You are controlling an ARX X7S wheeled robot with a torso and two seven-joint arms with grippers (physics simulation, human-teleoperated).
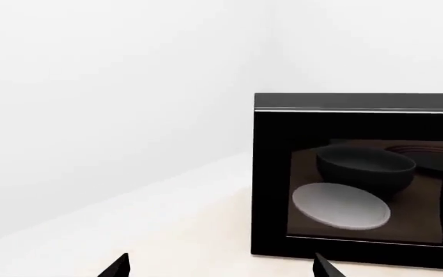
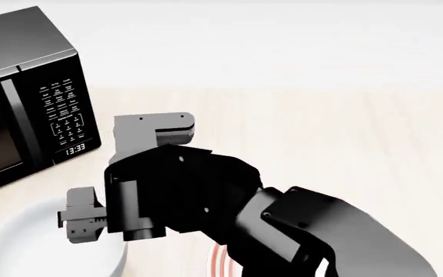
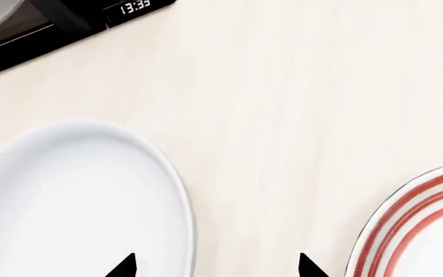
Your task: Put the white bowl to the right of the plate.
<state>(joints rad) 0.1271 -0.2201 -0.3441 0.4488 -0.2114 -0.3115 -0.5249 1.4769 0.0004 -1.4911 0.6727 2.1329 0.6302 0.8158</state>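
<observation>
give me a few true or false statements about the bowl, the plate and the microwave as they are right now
1. The white bowl sits to the left of the plate in the head view. True.
2. The bowl touches the plate. False: bare table shows between them.
3. The microwave clock reads 13:33. True.
4. The right gripper is shut on the bowl's rim. False: its fingertips stand apart, one over the bowl's edge and one over the gap, gripping nothing.
5. The plate is plain white. False: it has red rings around its rim.
6. The microwave door is shut. True.
</observation>
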